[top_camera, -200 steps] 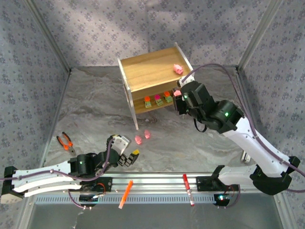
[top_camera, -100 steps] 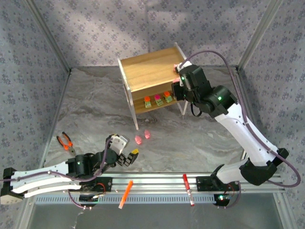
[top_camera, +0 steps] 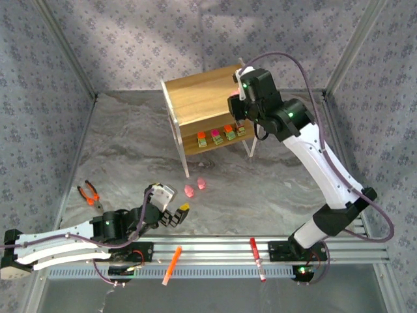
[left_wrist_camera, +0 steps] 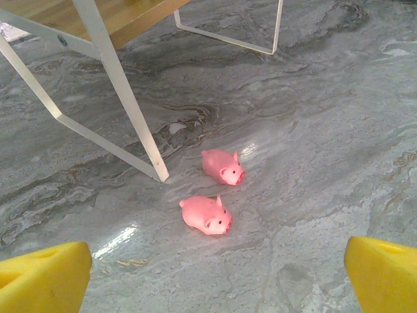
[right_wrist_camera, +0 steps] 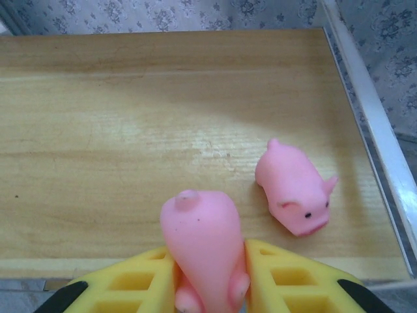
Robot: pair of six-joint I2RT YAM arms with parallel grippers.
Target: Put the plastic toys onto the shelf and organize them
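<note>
- Pig (right_wrist_camera: 199, 235), pink and hanging snout down, is clamped by its flanks between the yellow pads (right_wrist_camera: 287, 274) of my right pincer (right_wrist_camera: 207, 280), over the near edge of the shelf (right_wrist_camera: 117, 130) top.
- Second pig (right_wrist_camera: 294, 195) lies on that wooden top at two o'clock of the clamped one. It is apart from it, with its snout toward five o'clock, near the white right rim.
- Blocky toys (top_camera: 215, 135) stand in a row on the lower tier, seen from overhead.
- Two loose pigs (left_wrist_camera: 223, 166) lie just beside each other on the grey table (left_wrist_camera: 326, 98), at six o'clock of the shelf from overhead and close to a white leg (left_wrist_camera: 124, 98).
- My left pincer (top_camera: 171, 212) sits low at seven o'clock of those pigs, its jaws spread wide apart.
- Orange-handled pliers (top_camera: 90, 195) lie at nine o'clock of my left pincer.
- An orange marker (top_camera: 172, 264) and a red pen (top_camera: 257, 257) rest across the rail (top_camera: 215, 248) at the near edge.
</note>
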